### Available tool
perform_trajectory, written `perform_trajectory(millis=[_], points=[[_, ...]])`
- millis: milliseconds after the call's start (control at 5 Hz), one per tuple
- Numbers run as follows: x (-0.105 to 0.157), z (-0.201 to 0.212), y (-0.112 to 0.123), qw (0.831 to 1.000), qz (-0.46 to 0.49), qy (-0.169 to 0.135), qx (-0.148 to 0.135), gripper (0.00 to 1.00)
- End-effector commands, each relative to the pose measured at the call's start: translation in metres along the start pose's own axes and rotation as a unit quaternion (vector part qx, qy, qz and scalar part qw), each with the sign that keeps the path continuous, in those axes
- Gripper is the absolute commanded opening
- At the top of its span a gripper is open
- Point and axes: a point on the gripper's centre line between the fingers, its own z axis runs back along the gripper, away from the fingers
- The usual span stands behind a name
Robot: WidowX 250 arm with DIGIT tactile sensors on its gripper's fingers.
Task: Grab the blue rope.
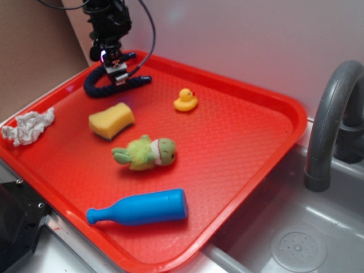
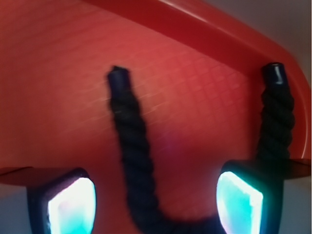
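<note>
- Blue rope (image 1: 96, 86) at far-left corner of red tray (image 1: 239, 148), lying on tray floor, bent in a U. One capped end near tray's back rim, other end points toward the duck.
- Gripper (image 1: 118, 73) directly over rope, low, at mid-bend. Cable loops off the arm above.
- Wrist view: jaws apart, two lit pads (image 2: 73, 207) at the bottom corners. One rope leg runs up between them, other leg (image 2: 275, 122) sits outside, behind the rt pad. Rope bend at bottom edge between pads. Pad-to-rope contact: can't tell.
- Rope not lifted; flat on tray in both views.
- Other items on tray, all apart from rope: yellow sponge (image 1: 111, 120) just in front of it, rubber duck (image 1: 185, 100) to the side, green plush toy (image 1: 146, 153) mid-tray, bright blue bottle (image 1: 139, 208) on its side near front rim.
- Crumpled white cloth (image 1: 27, 126) draped over tray's left rim.
- Grey faucet (image 1: 333, 119) and sink (image 1: 296, 239) beside tray.
</note>
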Motion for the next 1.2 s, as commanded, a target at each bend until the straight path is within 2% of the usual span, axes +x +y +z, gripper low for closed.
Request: perform_trajectory(millis=[0,200,400,600,800,1000], points=[[0.004,-0.022,0.002,1.000,-0.009,0.004,-0.026,1.00],[0.008,-0.035,-0.018,0.996,-0.031,0.015,-0.087,0.00],[0.006,-0.032,-0.017,0.994,-0.040,0.009,-0.098,0.00],[0.005,-0.029,-0.019,0.990,-0.046,0.002,-0.132,0.00],[0.002,-0.032,-0.026,0.988,-0.056,0.007,-0.143,0.00],[-0.005,-0.027,-0.037,0.997,-0.045,0.020,-0.063,0.00]])
